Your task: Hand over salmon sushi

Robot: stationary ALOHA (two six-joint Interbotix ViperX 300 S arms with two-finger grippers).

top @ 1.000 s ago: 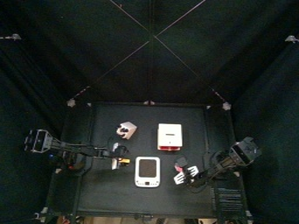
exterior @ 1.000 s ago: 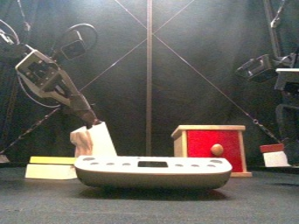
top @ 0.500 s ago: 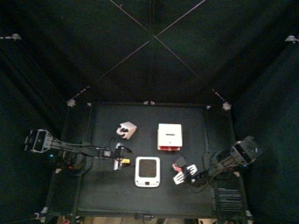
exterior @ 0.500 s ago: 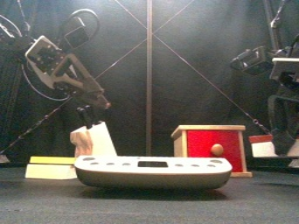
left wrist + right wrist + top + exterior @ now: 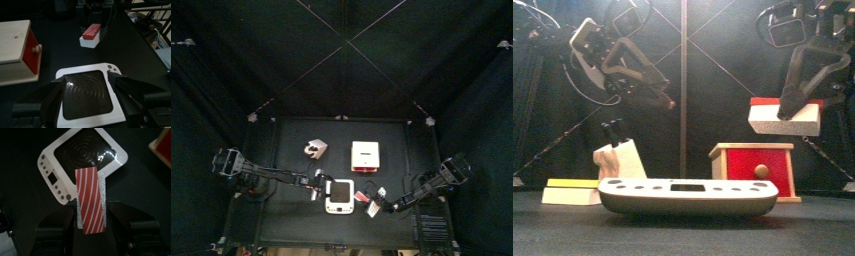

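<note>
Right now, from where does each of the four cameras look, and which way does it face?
Top view: high above, facing down at a slant on the table; both arms enter from the sides.
Front view: at table height, facing level across the scale; the right gripper holds the salmon sushi aloft.
Left wrist view: on the left arm, facing down at the scale; the left gripper is open.
Right wrist view: on the right arm, facing down past the sushi.
Shared: both wrist views show the scale.
</note>
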